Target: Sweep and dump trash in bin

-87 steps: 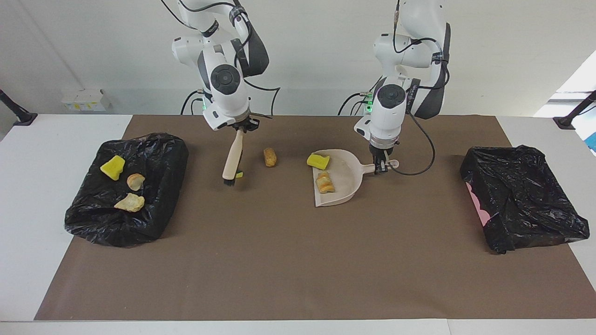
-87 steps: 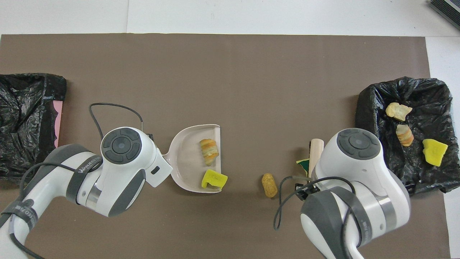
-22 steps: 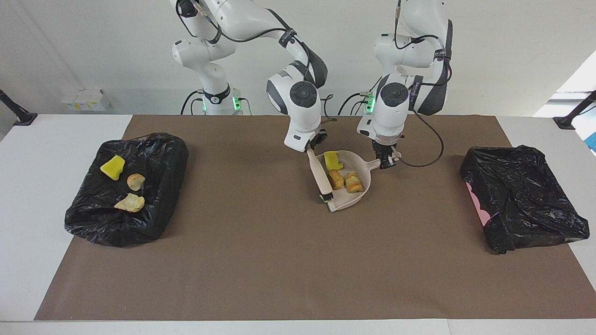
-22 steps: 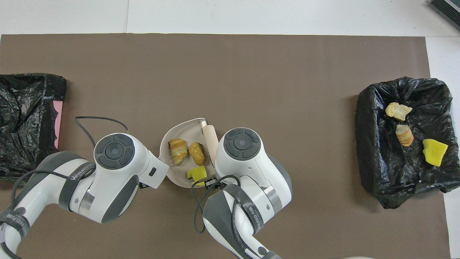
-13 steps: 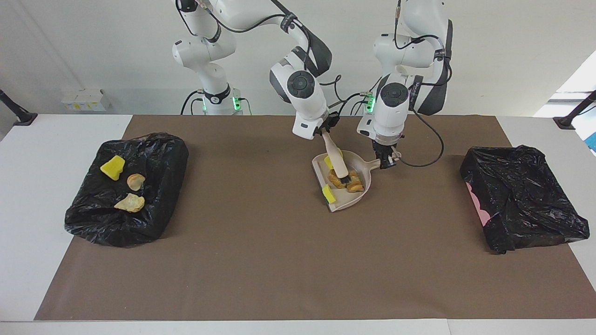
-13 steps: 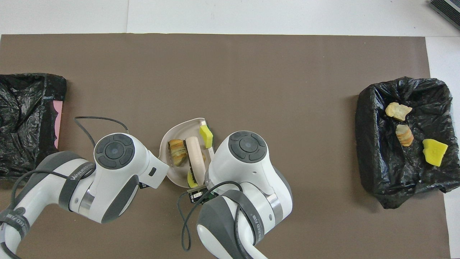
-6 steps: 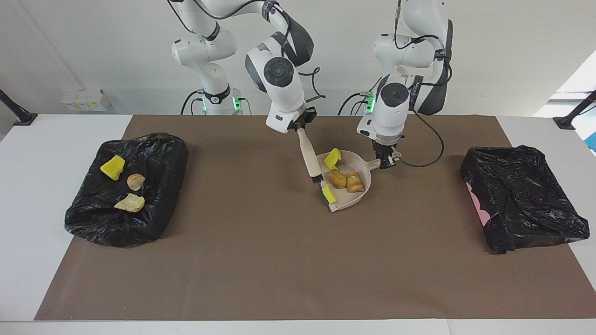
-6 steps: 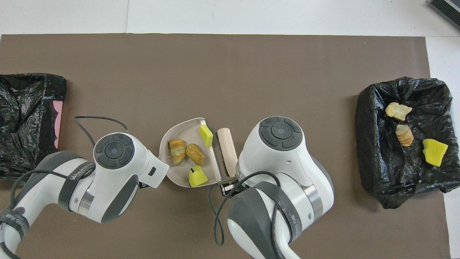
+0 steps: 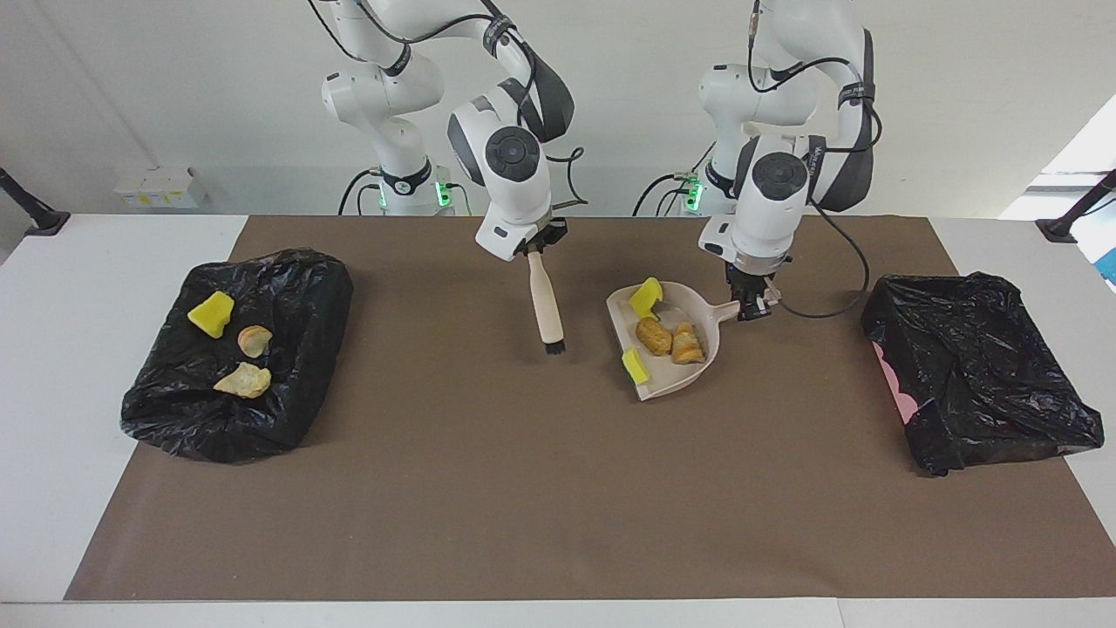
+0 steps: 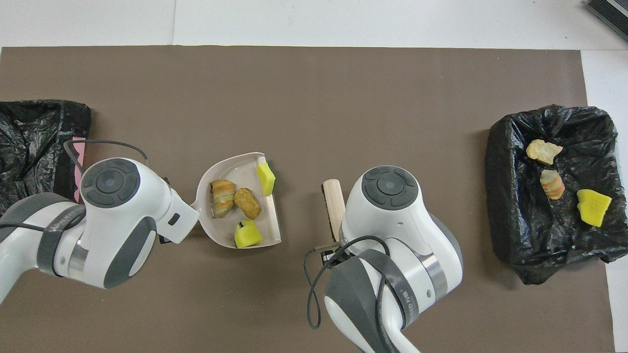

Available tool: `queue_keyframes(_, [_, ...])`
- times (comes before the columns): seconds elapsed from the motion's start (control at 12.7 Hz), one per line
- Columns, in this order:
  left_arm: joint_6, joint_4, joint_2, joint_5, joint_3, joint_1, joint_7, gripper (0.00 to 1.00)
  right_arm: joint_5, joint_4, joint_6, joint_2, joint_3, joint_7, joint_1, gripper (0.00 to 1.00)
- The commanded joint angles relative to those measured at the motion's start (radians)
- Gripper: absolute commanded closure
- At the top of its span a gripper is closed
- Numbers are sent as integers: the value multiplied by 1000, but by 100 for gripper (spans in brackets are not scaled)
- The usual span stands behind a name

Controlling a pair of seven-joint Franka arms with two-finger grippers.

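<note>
My left gripper (image 9: 751,307) is shut on the handle of the beige dustpan (image 9: 676,373), which is near the middle of the mat and also shows in the overhead view (image 10: 235,169). Several trash scraps lie in it: a yellow one (image 9: 646,296), a brown one (image 9: 653,334), an orange-tan one (image 9: 688,343) and a yellow one with a green face (image 9: 635,366). My right gripper (image 9: 535,249) is shut on the beige hand brush (image 9: 547,305), bristles down, apart from the pan toward the right arm's end. Three more scraps (image 9: 243,380) lie in the black-lined bin (image 9: 288,288).
A second black-lined bin (image 9: 976,379) with a pink edge stands at the left arm's end of the table; nothing shows on it. The brown mat (image 9: 523,488) covers most of the table. A small white box (image 9: 157,187) sits by the wall.
The brush swept the last scraps into the pan, then lifted out and drew off toward the right arm's end. The dustpan has shifted toward the left arm's end with its load.
</note>
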Motion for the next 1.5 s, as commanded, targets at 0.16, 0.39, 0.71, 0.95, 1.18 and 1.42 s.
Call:
queue_keyframes(0.16, [-112, 87, -73, 13, -5, 177, 236, 100, -14, -74, 158, -18, 11, 295, 173, 100])
queue_keyframes(0.39, [-159, 177, -76, 7, -1, 315, 395, 100, -23, -5, 235, 92, 8, 476, 310, 100])
queue_keyframes(0.71, [-167, 250, -67, -186, 2, 583, 613, 100, -97, 53, 247, 183, 11, 555, 367, 100])
queue_keyframes(0.95, [-176, 306, -49, -279, 3, 752, 731, 100, -103, 52, 261, 214, 9, 555, 381, 100])
queue_keyframes(1.18, [-179, 357, -26, -336, 12, 864, 826, 100, -128, 78, 241, 193, 9, 544, 359, 0])
queue_keyframes(1.42, [-172, 469, 41, -270, 18, 903, 902, 100, -146, 179, 131, 182, 2, 541, 344, 0])
